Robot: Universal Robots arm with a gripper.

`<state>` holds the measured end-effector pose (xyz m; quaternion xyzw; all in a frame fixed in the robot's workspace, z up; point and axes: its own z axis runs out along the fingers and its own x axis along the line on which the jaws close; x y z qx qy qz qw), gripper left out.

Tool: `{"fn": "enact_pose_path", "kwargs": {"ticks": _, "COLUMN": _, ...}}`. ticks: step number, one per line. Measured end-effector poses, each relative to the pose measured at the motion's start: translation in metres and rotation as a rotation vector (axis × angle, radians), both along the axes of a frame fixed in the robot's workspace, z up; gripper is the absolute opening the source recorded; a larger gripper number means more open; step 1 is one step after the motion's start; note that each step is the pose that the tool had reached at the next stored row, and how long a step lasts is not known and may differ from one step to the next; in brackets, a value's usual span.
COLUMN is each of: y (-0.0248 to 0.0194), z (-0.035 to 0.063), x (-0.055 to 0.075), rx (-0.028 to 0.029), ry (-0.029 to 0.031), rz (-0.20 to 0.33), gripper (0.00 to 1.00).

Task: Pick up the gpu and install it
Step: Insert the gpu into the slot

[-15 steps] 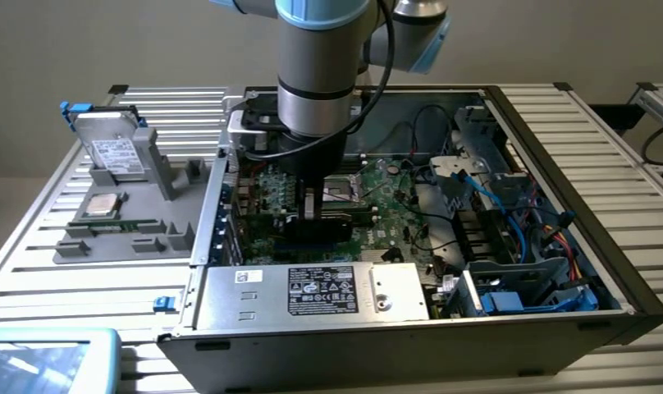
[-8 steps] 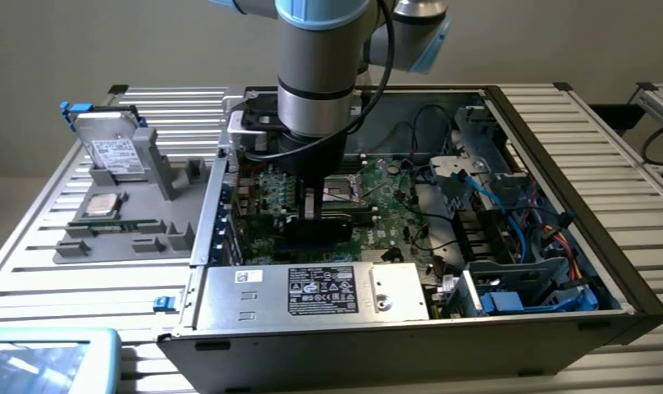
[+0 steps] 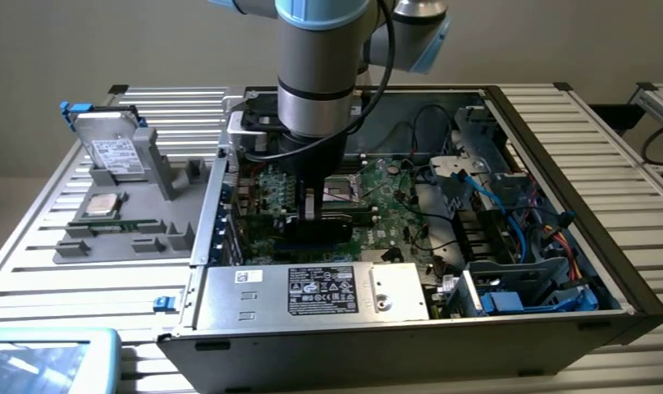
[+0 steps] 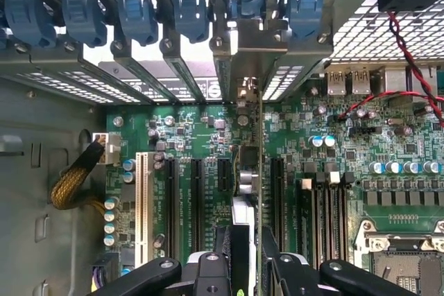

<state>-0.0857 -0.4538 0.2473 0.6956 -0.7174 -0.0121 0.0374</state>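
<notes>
Holding the gpu on edge inside the open computer case, the claw is clenched on the card.
Exterior view: the case lies open in the middle of the desk, and the arm reaches straight down into it, keeping the gpu low over the green motherboard; a grey tray with a hard drive sits beside the case toward the desk's edge at the exterior view's left. Wrist view: the gpu shows edge-on (a thin upright board) between the claw fingers, in line with the black expansion slots and reaching toward the blue-latched rear openings; whether it is seated cannot be told.
</notes>
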Motion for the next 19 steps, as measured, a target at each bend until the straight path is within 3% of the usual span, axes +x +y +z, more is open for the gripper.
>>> {"fn": "enact_pose_path", "kwargs": {"ticks": 19, "y": 0.0019, "z": -0.0006, "x": -0.0001, "rx": -0.0004, "ry": 0.0, "rz": 0.001, "gripper": 0.28}}
